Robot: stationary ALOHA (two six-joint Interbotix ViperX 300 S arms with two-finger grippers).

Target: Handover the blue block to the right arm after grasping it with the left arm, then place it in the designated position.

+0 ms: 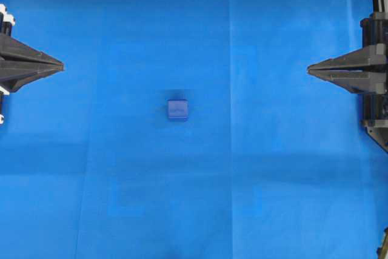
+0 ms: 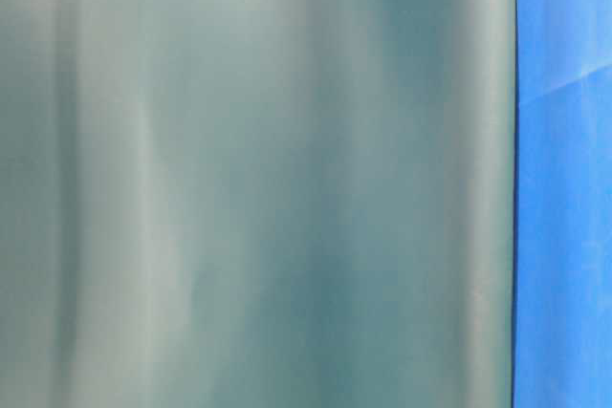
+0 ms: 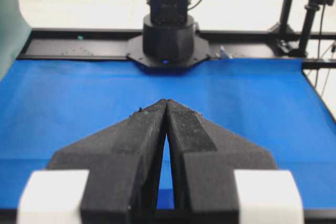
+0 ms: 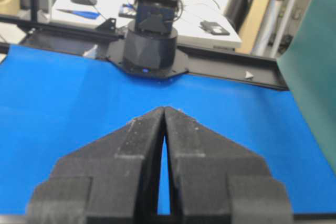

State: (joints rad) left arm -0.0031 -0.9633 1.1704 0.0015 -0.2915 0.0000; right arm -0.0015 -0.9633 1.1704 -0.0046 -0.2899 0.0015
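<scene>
Block: small dark-blue cube with rounded edges (image 1: 177, 110), faint mark on top, sits flat near the middle of the blue tablecloth (image 1: 273, 198), well apart from both arms.
Left gripper (image 1: 60, 65): black pointed fingers with white brackets, tips pressed together, empty, at the cloth's left edge.
Right gripper (image 1: 310, 69): same fingers, closed, empty, right edge.
Handling (judged): light, rigid, smooth-sided; rounded edges may slip.
Hold: pinch two opposite flat faces, mid-height, leaving the other pair free for the handover.
</scene>
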